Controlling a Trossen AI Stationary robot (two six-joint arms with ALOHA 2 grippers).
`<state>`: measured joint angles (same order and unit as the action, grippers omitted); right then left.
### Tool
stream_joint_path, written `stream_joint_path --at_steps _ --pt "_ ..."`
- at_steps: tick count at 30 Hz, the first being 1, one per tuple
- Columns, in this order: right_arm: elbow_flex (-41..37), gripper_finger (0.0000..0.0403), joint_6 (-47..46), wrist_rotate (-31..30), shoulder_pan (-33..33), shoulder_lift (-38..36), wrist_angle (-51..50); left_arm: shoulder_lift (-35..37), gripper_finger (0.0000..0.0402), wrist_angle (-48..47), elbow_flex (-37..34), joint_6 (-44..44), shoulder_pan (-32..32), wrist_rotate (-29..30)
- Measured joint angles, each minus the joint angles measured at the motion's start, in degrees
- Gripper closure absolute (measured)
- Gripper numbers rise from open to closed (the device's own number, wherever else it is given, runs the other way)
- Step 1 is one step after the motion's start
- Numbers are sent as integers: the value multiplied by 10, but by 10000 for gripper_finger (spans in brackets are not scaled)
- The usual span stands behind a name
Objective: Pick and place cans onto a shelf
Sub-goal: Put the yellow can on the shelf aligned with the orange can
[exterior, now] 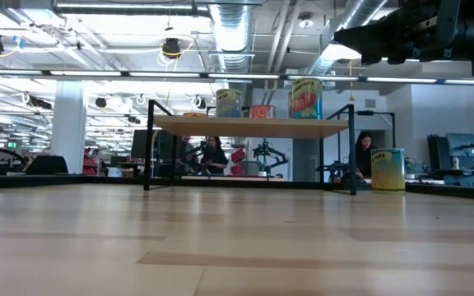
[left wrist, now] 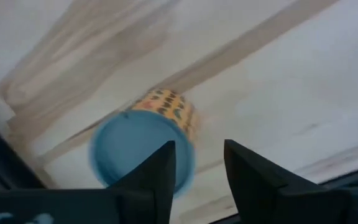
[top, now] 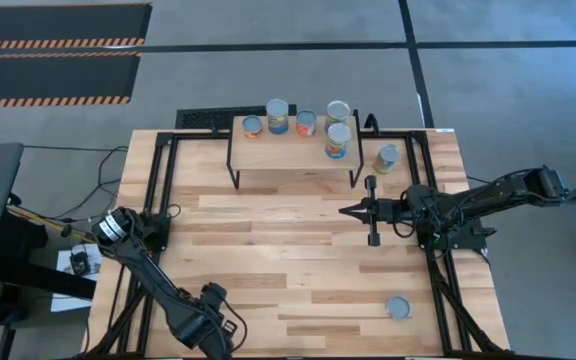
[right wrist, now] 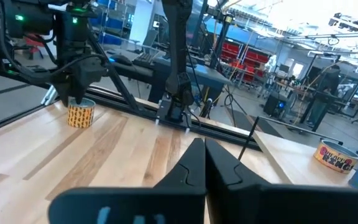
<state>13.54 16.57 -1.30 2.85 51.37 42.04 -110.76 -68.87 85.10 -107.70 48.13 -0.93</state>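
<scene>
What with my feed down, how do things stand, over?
Left hand open above orange-label can. Right hand shut, parked mid-table. Five cans on shelf. Nothing blocking.

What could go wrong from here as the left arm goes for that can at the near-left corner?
1. The left gripper hangs open over a can with a yellow patterned label, off-centre; one finger may land on its top and tip it.
2. That can stands close to the table edge, so a nudge might push it off.
3. The shelf already carries five cans bunched along its back and right; placing another there risks knocking one over.
</scene>
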Motion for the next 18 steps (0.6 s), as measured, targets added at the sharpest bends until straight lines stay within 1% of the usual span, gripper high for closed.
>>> stream_joint_path --at_steps 3,5,9,13,16,18 --pt "0 393 7 -1 0 0 0 0 275 4 0 -10 2 3" --pt "0 393 14 -1 0 0 0 0 284 4 0 -20 5 13" --pt "0 393 20 -1 0 0 1 -13 320 5 0 -24 10 16" --pt "0 393 19 -1 -1 0 1 -23 357 20 2 4 7 6" --pt "0 393 17 -1 -4 0 1 -23 385 14 3 37 2 0" --pt "0 393 16 -2 -5 0 1 -24 396 -13 10 65 -3 24"
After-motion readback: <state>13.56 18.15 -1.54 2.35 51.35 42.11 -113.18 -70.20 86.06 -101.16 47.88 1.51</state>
